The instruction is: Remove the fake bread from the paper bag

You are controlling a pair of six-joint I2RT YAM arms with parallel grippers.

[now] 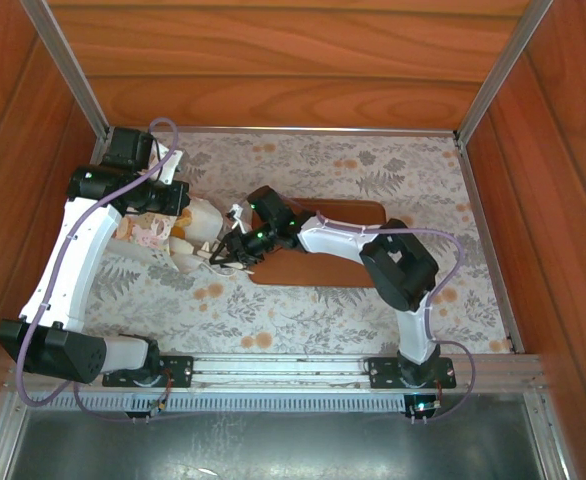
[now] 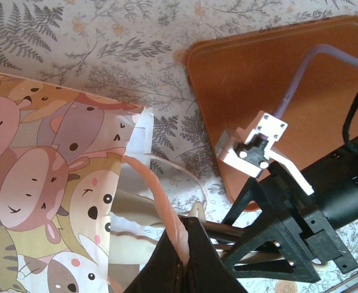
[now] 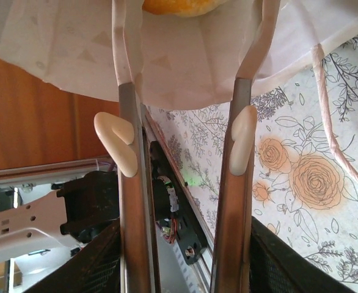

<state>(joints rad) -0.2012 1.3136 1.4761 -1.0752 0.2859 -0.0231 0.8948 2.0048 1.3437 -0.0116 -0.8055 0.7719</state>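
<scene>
R gripper (image 3: 191, 30): fingers (image 3: 128, 122) apart, inside mouth of white paper bag (image 2: 51, 183) w/ pink-tan cartoon-animal print. Golden-brown fake bread (image 3: 180, 5) pc sits between tips, in bag; no contact seen. L gripper (image 2: 188, 247): closed on bag's pinkish handle strip (image 2: 160, 201). Bag mouth faces flat brown tray (image 2: 270, 73) nearby, on floral cloth (image 2: 136, 61).

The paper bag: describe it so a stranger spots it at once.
On the flower-patterned table, look left of the flat brown tray. The paper bag lies there on its side, the only thing printed with pink and tan cartoon animal faces.
</scene>
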